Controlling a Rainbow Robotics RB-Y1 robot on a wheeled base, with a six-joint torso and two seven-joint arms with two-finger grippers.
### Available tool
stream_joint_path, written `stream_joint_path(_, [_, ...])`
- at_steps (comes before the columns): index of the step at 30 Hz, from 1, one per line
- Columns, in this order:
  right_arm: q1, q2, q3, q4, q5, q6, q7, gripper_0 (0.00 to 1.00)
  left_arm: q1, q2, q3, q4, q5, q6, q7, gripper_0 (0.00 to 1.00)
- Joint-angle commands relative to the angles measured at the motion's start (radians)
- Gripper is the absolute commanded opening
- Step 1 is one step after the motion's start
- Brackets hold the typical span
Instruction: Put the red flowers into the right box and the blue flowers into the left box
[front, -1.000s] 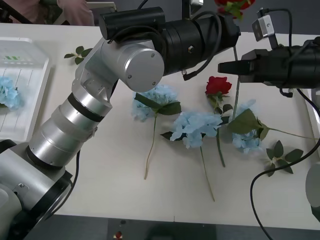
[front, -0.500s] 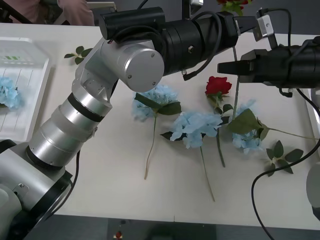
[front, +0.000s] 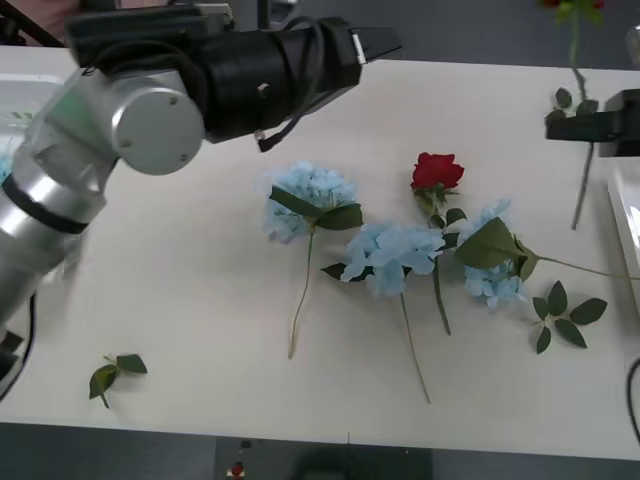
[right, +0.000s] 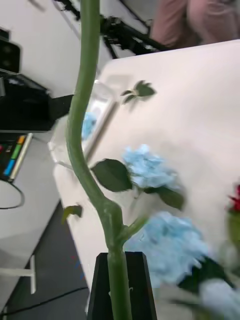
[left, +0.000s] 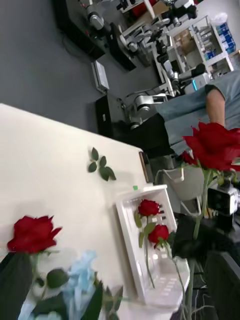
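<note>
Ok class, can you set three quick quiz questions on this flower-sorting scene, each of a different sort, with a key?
1. True or false: the right gripper is shut on the stem of a red rose.
2. How many blue flowers lie on the table?
3. How many red flowers lie in the right box? A none, B two, C five.
Key: 1 true; 2 three; 3 B.

We see brushed, satiny metal on the left arm, matt black casing further along, a smooth matt table, glossy white plastic right box
</note>
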Motion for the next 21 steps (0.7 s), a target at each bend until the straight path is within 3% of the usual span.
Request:
stream_joint_path(1, [0.068, -0.165, -0.074, -0.027, 0.108, -0.006, -0.068, 0.0, 0.104, 0.098, 0.022, -0.128, 0.101, 0.0, -0.011, 1.0])
stream_joint_path(7, [0.117, -0.319, -0.142, -0.015, 0.396, -0.011, -0.114, 0.0, 0.267, 0.199, 0.027, -0.196, 0.17, 0.03, -0.214, 1.0])
stream_joint_path(11, [0.117, -0.377, -0.14, 0.071, 0.539, -0.031, -0.118, 0.0, 0.339, 0.222, 0.059, -0.197, 0.169, 0.152, -0.332, 1.0])
stream_joint_path(21, [0.119, -0.411, -0.016, 0.241, 0.812, -0.262, -0.095, 0.0, 0.337, 0.167, 0.042, -0.079, 0.04, 0.355, -0.364, 1.0])
